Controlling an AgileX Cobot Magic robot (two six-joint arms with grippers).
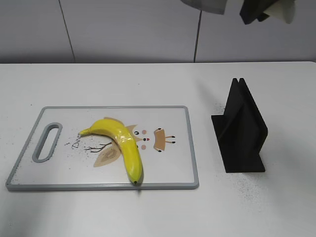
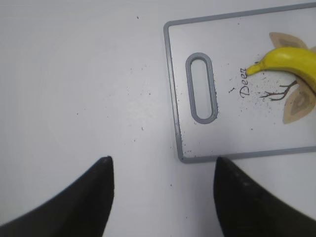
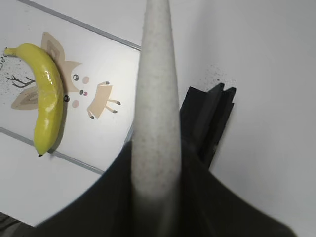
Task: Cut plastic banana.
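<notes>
A: What lies nearest in the exterior view?

B: The cutting board (image 1: 168,173), grey-rimmed, flat on the white table (image 1: 276,207). The plastic banana (image 1: 126,145) lies on it, curved, its dark tip right at the board's near edge and its stem pointing toward the handle slot (image 1: 47,142).

A: And further back?

B: To the right of the board, apart from it, stands a black knife holder (image 1: 242,131). Above that, at the top edge, the right gripper (image 1: 266,10) hangs high over the table.

A: Is it holding something?

B: Yes. In the right wrist view its jaws are closed around a pale, speckled knife (image 3: 155,98), the blade running out over the board's right edge.

A: The left gripper (image 2: 163,187)?

B: Spread apart, with nothing between its fingers (image 2: 84,197), hovering over bare table beside the board's handle end.
</notes>
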